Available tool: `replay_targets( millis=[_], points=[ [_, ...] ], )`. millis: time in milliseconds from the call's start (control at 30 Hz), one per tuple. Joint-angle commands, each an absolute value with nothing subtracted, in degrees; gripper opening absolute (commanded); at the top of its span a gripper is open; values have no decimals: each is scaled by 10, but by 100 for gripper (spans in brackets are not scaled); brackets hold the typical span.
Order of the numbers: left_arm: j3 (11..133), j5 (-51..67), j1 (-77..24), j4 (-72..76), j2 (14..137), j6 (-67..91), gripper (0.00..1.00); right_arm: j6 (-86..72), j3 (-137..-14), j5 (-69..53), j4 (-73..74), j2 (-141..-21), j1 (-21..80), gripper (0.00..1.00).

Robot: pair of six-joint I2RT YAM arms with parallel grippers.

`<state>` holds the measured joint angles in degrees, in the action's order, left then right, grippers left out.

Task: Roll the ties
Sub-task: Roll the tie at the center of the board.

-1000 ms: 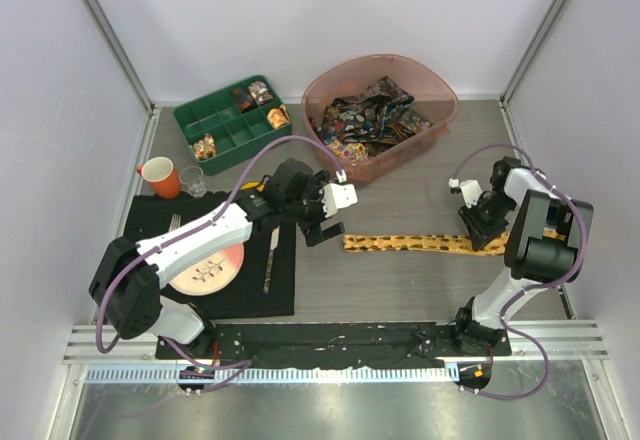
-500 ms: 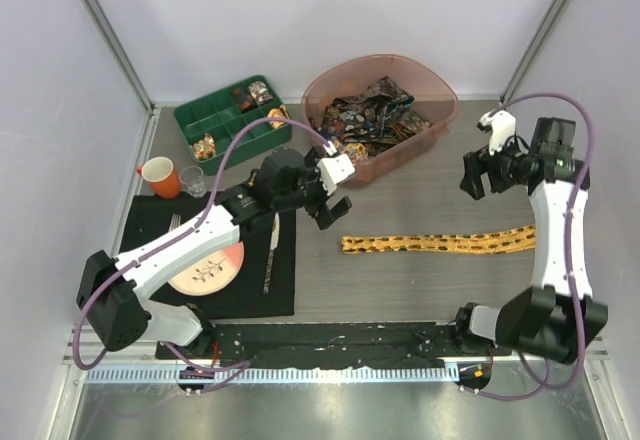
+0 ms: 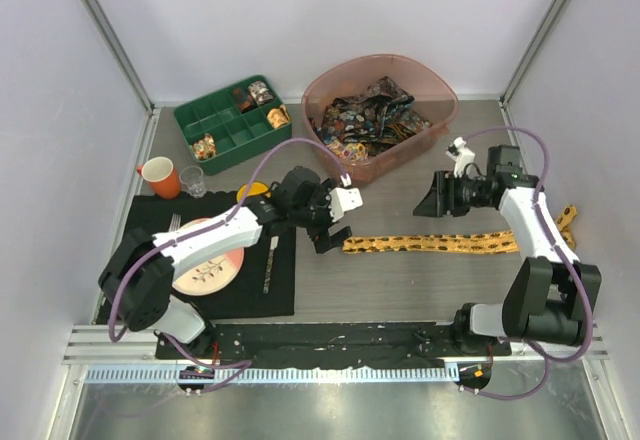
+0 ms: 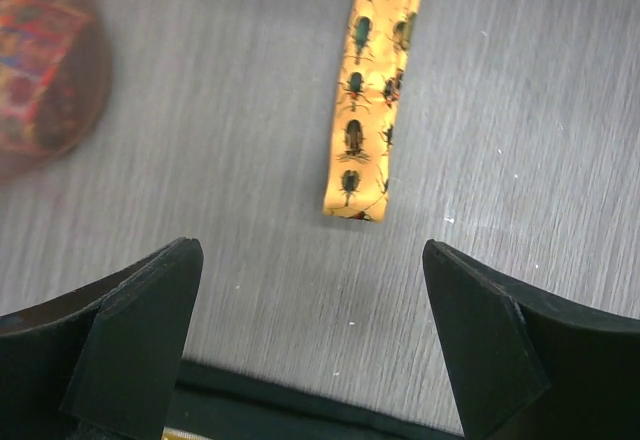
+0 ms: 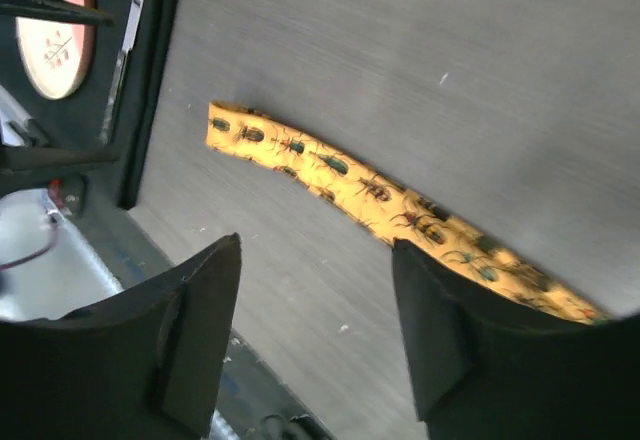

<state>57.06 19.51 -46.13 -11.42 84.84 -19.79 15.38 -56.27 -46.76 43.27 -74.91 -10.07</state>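
- One black mat (image 3: 250, 295) lies at the near left, and a plate (image 3: 205, 270) rests on it.
- The left gripper (image 3: 333, 235) is just beside the left end of the yellow tie (image 3: 430, 244). Its jaws stand wide apart, with nothing between them.
- The yellow tie lies flat on the table (image 3: 400, 290), stretched from the centre to the right.
- Several dark ties (image 3: 365, 115) are heaped in the pink tub (image 3: 440, 80) at the far side.
- The right gripper (image 3: 428, 198) hangs near the tie's middle, with its jaws apart and empty.
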Motion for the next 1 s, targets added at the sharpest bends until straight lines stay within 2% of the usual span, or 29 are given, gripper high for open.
replay_targets(
  millis=[0,167,267,300,367,467,533,667,833,967],
  points=[
    [605,247,-464,-114,888,-259,96,21,-511,-497,347,-786,-75,57],
    [612,253,-466,-122,920,-271,94,-82,-455,-475,266,-791,-45,31],
    [571,251,-461,-82,919,-304,88,-146,-420,-450,191,-800,-36,26],
    [561,244,-461,-57,916,-295,82,-163,-413,-443,171,-800,-35,24],
    [556,243,-454,-5,911,-253,77,-190,-404,-426,142,-800,-31,24],
    [601,239,-434,-11,932,-200,70,-146,-414,-420,178,-809,-31,24],
    [621,235,-422,35,946,-166,68,-100,-416,-416,208,-808,-31,24],
    [621,246,-431,148,976,-141,68,-101,-397,-420,206,-788,-32,24],
    [663,134,-434,242,1054,-127,66,-101,-403,-411,205,-788,-46,24],
    [712,55,-387,266,1107,-77,66,-112,-419,-416,216,-815,-57,25]
  ],
)
